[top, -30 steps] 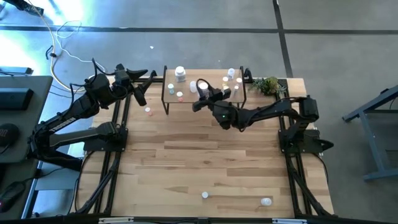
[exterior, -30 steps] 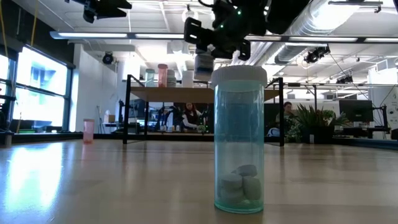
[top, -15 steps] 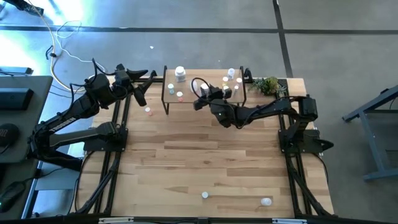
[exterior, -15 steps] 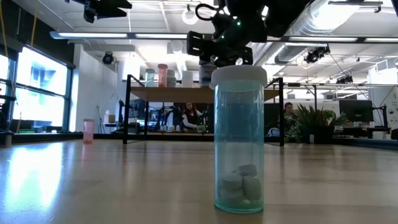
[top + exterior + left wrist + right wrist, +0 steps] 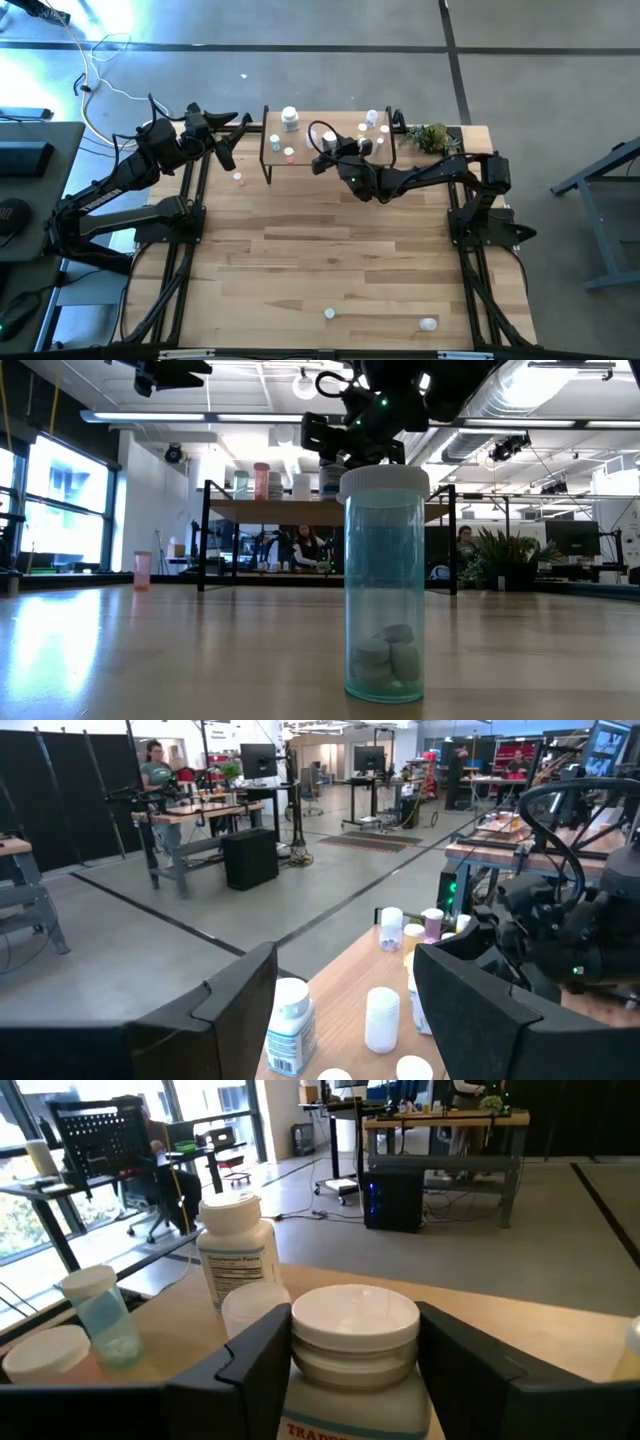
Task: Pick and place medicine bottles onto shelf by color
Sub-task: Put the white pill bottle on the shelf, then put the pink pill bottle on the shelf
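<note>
While over shelf (image 5: 300,150), right tool (image 5: 352,1342) straddles white-capped bottle (image 5: 355,1342).

a low light-wood shelf on thin black legs (image 5: 300,150) stands at the table's far edge, with small white bottles upright on it at both ends. a wide white-capped bottle (image 5: 352,1350) stands on the board. a pink bottle (image 5: 239,178) sits beside the shelf; two white-capped bottles (image 5: 329,313) are near the front edge.
</note>
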`<move>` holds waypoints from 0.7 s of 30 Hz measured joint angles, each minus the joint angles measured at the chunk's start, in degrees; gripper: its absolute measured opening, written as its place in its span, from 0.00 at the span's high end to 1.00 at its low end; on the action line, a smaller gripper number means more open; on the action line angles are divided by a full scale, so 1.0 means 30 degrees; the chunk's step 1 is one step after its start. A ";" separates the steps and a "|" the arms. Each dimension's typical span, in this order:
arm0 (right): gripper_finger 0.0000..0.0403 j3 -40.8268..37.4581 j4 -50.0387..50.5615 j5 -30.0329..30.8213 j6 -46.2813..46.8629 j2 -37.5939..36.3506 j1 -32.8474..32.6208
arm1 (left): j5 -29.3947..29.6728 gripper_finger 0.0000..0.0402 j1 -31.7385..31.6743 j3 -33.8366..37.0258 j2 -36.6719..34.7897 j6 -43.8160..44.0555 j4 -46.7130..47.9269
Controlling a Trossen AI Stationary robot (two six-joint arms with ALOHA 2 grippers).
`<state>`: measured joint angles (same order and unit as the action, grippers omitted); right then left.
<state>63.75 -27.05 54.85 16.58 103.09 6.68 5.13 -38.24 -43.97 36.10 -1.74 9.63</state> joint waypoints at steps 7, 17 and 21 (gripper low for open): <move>0.43 -0.0007 0.0190 -0.0108 -0.0183 0.0007 0.0027 | 0.0000 0.44 0.0000 0.0000 0.0000 -0.0007 0.0007; 0.40 -0.0015 -0.0028 -0.0086 -0.0179 -0.0647 -0.0097 | 0.0000 0.44 0.0000 0.0000 -0.0002 -0.0998 0.0098; 0.40 -0.0022 -0.0104 -0.0075 -0.0179 -0.1088 -0.0396 | 0.0000 0.44 0.0007 0.0000 0.0000 -0.0998 0.1329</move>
<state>63.68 -27.36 54.62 16.04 99.83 5.49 5.13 -38.22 -43.97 36.10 -4.73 13.61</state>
